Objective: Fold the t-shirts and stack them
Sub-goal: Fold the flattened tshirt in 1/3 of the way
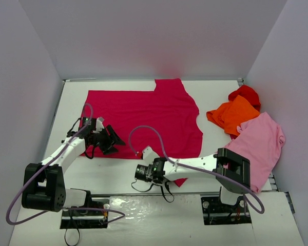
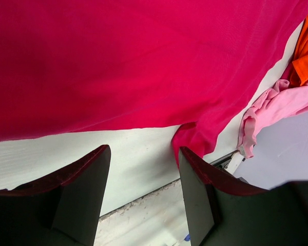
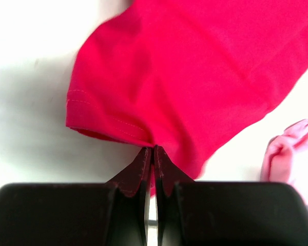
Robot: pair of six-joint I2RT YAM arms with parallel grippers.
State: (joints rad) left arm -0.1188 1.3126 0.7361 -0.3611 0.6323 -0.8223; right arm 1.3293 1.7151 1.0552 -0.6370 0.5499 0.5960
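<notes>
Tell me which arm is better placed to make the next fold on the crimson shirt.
Right, probably. The right gripper is shut on a sleeve of the crimson t-shirt, ready to pull it over. The left gripper hangs open by the shirt's edge, holding nothing.

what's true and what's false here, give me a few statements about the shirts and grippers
1. The right gripper is shut on the crimson shirt at a sleeve. True.
2. The left gripper holds cloth. False: it is open and empty.
3. The orange shirt lies between the bright red shirt and the light pink shirt. True.
4. All four shirts are stacked. False: the crimson shirt lies spread out, left of the other three.
</notes>
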